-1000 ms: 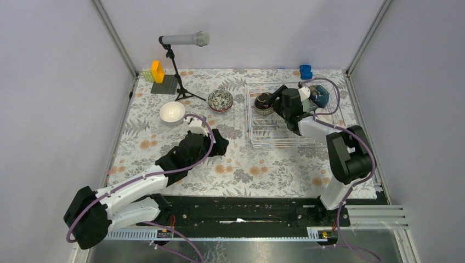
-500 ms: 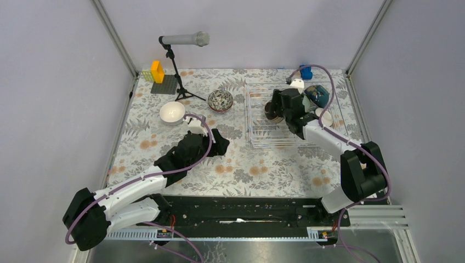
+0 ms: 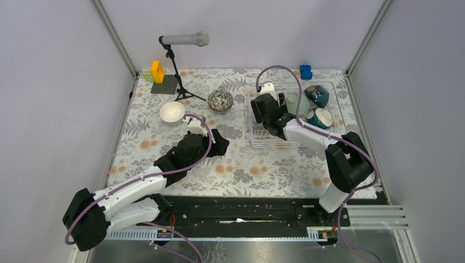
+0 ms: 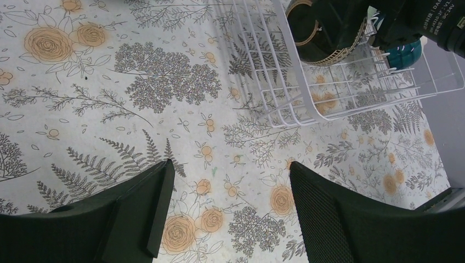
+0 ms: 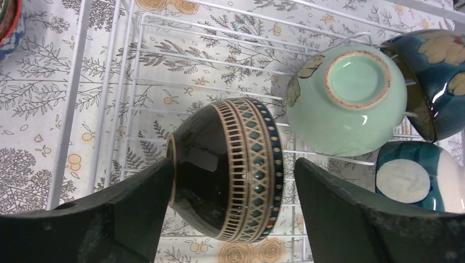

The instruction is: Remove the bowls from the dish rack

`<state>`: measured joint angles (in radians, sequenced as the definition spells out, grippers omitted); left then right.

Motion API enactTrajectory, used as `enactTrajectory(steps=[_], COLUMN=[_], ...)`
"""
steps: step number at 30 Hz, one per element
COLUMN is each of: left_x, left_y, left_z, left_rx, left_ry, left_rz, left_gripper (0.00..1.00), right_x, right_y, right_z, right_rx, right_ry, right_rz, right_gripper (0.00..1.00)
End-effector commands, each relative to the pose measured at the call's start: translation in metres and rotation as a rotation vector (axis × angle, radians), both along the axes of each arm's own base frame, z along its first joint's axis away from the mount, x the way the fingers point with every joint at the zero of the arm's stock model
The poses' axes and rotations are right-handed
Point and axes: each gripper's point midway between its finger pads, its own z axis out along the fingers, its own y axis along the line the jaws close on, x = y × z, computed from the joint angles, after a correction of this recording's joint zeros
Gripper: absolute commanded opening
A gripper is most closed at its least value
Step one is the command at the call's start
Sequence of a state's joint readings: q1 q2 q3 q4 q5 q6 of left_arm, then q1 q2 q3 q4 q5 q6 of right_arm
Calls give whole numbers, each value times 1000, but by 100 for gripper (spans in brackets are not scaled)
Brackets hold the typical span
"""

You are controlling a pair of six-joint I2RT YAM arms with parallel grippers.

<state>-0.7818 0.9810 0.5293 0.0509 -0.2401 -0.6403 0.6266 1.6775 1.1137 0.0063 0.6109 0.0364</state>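
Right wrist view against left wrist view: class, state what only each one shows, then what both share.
Only the right wrist view: the upturned mint green ceramic bowl, foot ring facing the camera. Only the left wrist view: the open left gripper, holding nothing. Both: the dark brown band-patterned ceramic bowl, the white wire dish rack, a teal ceramic bowl and the floral tablecloth.

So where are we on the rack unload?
Done: white bowl and patterned bowl sit on the table. In hand: right gripper appears clamped on the dark brown bowl over the dish rack. Remaining: mint bowl, dark blue bowl and teal bowl in it. Left gripper open, idle.
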Motion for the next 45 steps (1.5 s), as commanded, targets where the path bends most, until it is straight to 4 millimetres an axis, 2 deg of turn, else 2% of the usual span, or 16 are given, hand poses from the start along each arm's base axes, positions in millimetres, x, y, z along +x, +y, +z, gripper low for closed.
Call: enactTrajectory(steps=[1, 3, 9, 14, 17, 20, 25, 28, 32, 41, 42, 43, 45], left_x=[2, 2, 2, 0, -1, -1, -2, -3, -3, -1, -1, -1, 0], left_y=[3, 4, 7, 9, 10, 11, 11, 12, 13, 14, 14, 14, 14], left_z=[10, 11, 12, 12, 13, 12, 12, 12, 12, 12, 12, 12, 13], left_rx=[-19, -16, -16, -16, -18, -17, -19, -16, -16, -9, -10, -9, -8], left_ry=[-34, -36, -42, -41, -43, -42, -41, -41, -43, -44, -45, -43, -46], left_rz=[15, 17, 25, 28, 30, 31, 28, 32, 36, 41, 42, 42, 44], left_gripper=[82, 82, 82, 82, 82, 82, 82, 82, 82, 82, 82, 82, 82], right_x=[8, 4, -3, -6, -13, -12, 4, 5, 6, 8, 8, 8, 8], right_y=[14, 23, 39, 43, 43, 34, -20, -34, -35, -25, -25, -24, -24], right_z=[32, 30, 26, 30, 24, 24, 16, 2, -17, -40, -43, -45, -45], right_rx=[68, 99, 154, 190, 191, 199, 245, 342, 416, 421, 419, 419, 418], right_ry=[-64, -47, -9, 3, 47, 51, 64, 114, 189, 277, 287, 292, 299], right_rz=[51, 95, 181, 186, 197, 138, -115, -161, -158, -144, -149, -151, -148], right_gripper=[91, 94, 94, 79, 74, 73, 62, 60, 59, 57, 55, 47, 21])
